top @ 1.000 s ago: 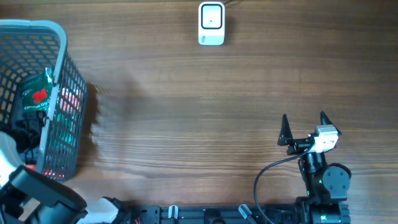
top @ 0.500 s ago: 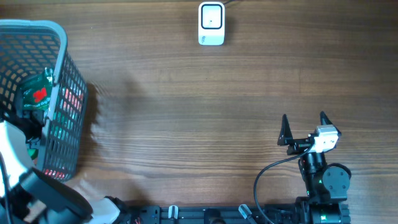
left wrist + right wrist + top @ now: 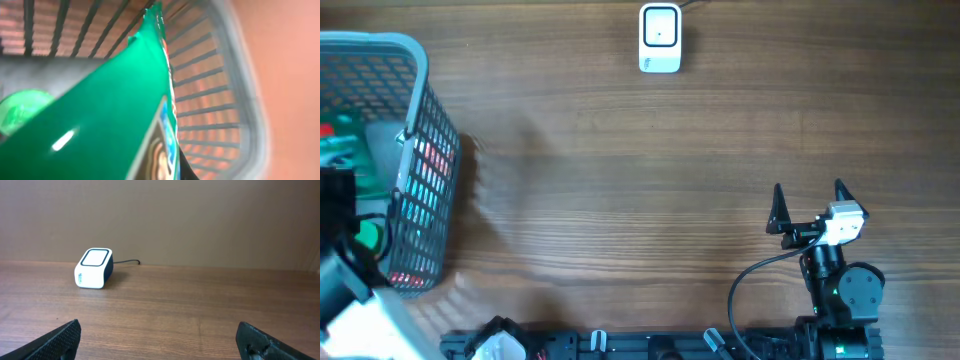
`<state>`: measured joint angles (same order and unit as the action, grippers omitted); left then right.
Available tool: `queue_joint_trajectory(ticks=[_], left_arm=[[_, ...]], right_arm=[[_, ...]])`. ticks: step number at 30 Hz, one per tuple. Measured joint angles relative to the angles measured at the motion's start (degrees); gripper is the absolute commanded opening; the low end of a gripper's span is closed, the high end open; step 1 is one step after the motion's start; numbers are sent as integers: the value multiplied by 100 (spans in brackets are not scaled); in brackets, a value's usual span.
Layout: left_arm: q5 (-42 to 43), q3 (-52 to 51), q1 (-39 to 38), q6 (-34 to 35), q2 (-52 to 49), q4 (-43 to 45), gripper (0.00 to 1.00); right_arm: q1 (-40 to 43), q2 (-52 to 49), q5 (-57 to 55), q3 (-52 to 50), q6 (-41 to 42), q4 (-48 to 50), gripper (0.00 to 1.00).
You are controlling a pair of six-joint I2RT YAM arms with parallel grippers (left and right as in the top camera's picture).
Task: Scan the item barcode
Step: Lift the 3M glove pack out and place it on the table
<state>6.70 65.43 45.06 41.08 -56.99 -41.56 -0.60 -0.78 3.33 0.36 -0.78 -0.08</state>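
A green packet fills the left wrist view, reaching right down to the jaws above the grey mesh basket. From overhead the packet is being lifted out of the basket at the far left, and my left gripper is raised above it, shut on the packet. No barcode shows. The white scanner stands at the table's far edge, and it also appears as the scanner ahead in the right wrist view. My right gripper rests open near the front right, with nothing between its fingers.
Red items show through the basket's mesh wall. A green round thing lies low in the basket. The scanner's cable runs off behind it. Bare wooden tabletop stretches between basket and right arm.
My left gripper has gone from open to shut on the green packet from the basket, and the packet has shifted up and towards the basket's far left. The right arm has not moved.
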Motion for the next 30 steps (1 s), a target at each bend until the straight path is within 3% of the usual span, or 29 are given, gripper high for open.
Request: queue_joint_trajectory(ticks=[6, 9, 13, 16, 21, 27, 30], left_arm=[[951, 79, 0, 0, 1803, 745, 4], [2430, 118, -11, 0, 2081, 811, 4], [4371, 118, -197, -188, 2009, 140, 4], [4920, 109, -831, -1180, 2009, -1298, 4], [4874, -496, -1888, -2065, 2004, -1840, 4], [4277, -1725, -3480, -2210, 1766, -866, 4], [3587, -1996, -4553, -1952, 887, 55, 4]], right_arm=[[0, 0, 0, 0, 0, 2, 100], [0, 0, 0, 0, 0, 0, 100], [0, 0, 0, 0, 0, 2, 100], [0, 0, 0, 0, 0, 0, 100], [0, 0, 0, 0, 0, 0, 100], [0, 0, 0, 0, 0, 0, 100], [0, 0, 0, 0, 0, 2, 100]])
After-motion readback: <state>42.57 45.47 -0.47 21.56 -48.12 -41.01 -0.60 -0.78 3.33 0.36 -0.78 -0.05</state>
